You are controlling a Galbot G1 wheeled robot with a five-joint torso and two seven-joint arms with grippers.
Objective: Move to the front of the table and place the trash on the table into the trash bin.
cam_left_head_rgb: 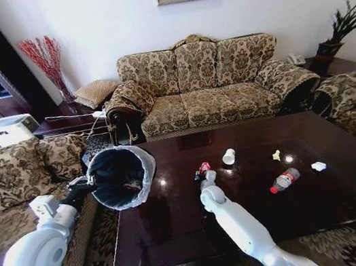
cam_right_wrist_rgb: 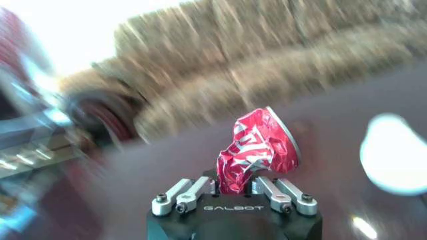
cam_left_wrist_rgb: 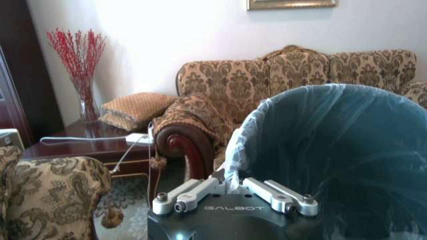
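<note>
The desk (cam_left_head_rgb: 181,229) is the big glossy dark thing in front of the robot, and most of its top is bare, so there's plenty of room to swing across. The trash bin (cam_left_head_rgb: 120,177) hangs tilted just off the desk's left edge, mouth facing up toward the robot, with the left hand (cam_left_wrist_rgb: 232,191) clamped on its lined rim. The right hand (cam_left_head_rgb: 203,170) is over the desk's middle, fingers closed on a crumpled red can (cam_right_wrist_rgb: 260,145). So the bin lies to that hand's left, close by. Bottle (cam_left_head_rgb: 284,180), white cup (cam_left_head_rgb: 228,156) and paper bits (cam_left_head_rgb: 318,166) sit further right of the can.
</note>
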